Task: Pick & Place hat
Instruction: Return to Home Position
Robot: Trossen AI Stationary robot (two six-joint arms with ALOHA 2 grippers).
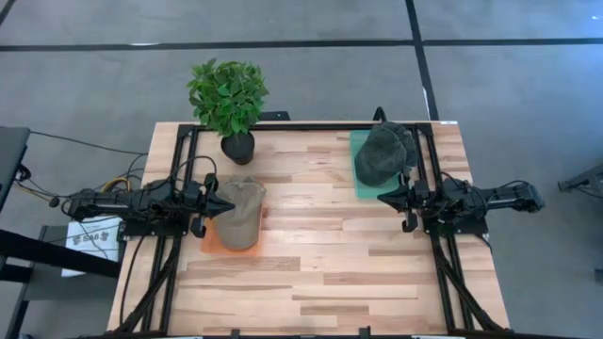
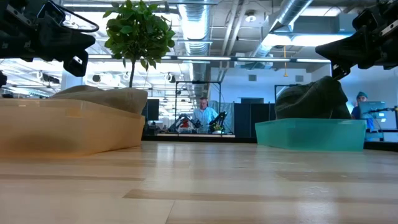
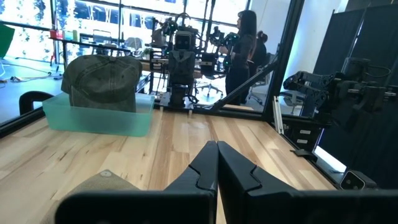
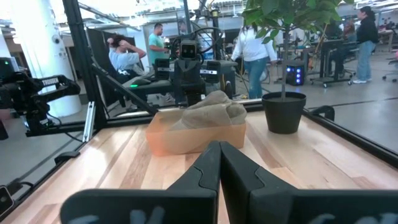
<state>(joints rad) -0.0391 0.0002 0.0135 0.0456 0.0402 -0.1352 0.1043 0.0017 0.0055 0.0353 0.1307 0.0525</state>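
Observation:
A tan hat [image 1: 239, 213] lies in an orange tray [image 1: 209, 243] on the table's left side; it also shows in the right wrist view as the tan hat [image 4: 210, 108] in the orange tray [image 4: 186, 139]. A dark green hat [image 1: 383, 153] rests in a teal tray [image 1: 359, 169] at the far right, seen too as the green hat [image 3: 102, 81] in the teal tray [image 3: 99, 118]. My left gripper [image 1: 228, 205] hovers shut above the tan hat's left edge. My right gripper [image 1: 383, 197] hovers shut just near of the teal tray.
A potted green plant [image 1: 230, 104] stands at the far edge, beyond the orange tray. Black frame rails [image 1: 426, 169] run along the table's left, right and far sides. Bare wood [image 1: 330, 254] fills the middle and near part. People [image 2: 203, 115] work in the room beyond.

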